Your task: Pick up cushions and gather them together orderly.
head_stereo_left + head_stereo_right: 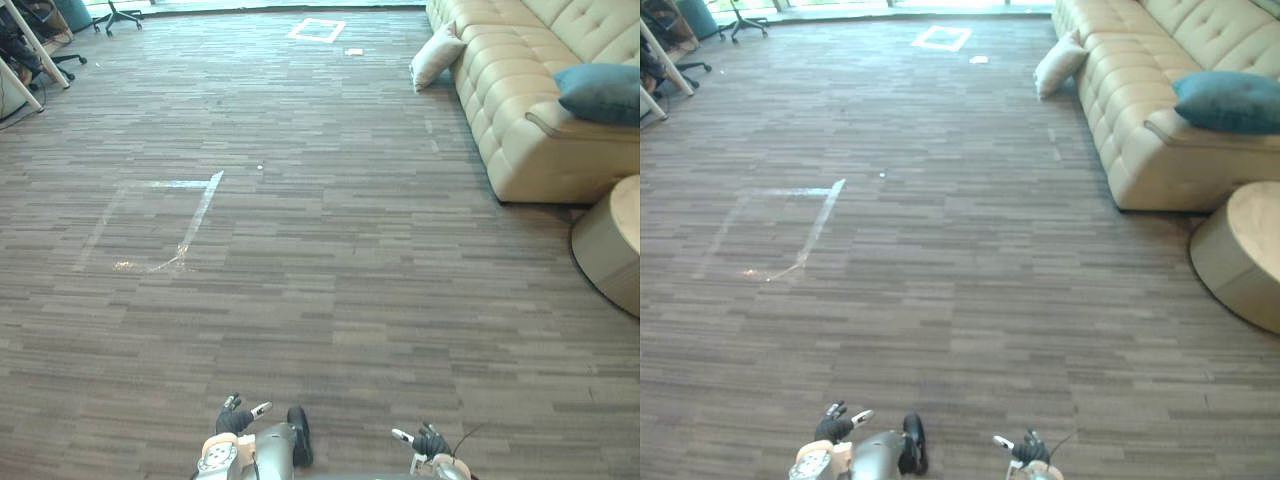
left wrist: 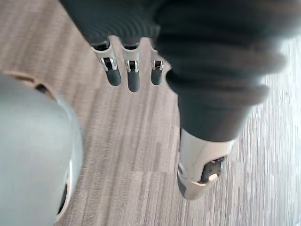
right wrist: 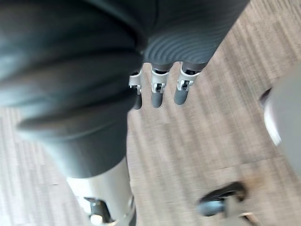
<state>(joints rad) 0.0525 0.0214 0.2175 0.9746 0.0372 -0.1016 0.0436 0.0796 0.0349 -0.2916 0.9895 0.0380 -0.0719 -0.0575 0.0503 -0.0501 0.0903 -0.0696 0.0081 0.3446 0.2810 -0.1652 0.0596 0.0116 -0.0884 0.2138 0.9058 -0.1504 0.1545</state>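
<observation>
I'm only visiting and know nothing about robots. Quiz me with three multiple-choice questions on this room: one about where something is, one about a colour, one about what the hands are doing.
1. Where is the cream cushion relative to the beige sofa?
A. On its seat
B. On the floor, leaning against its front
C. Behind it

2. What colour is the second cushion, lying on the sofa?
A. Red
B. Teal
C. Yellow

3. What are the left hand and right hand doing?
A. Open, holding nothing
B. Each shut on a cushion
C. Pressing on the sofa

Answers: 1 B, it rests on the carpet against the sofa. 2 B, it is plainly blue-green. 3 A, both wrist views show relaxed fingers with nothing in them.
</observation>
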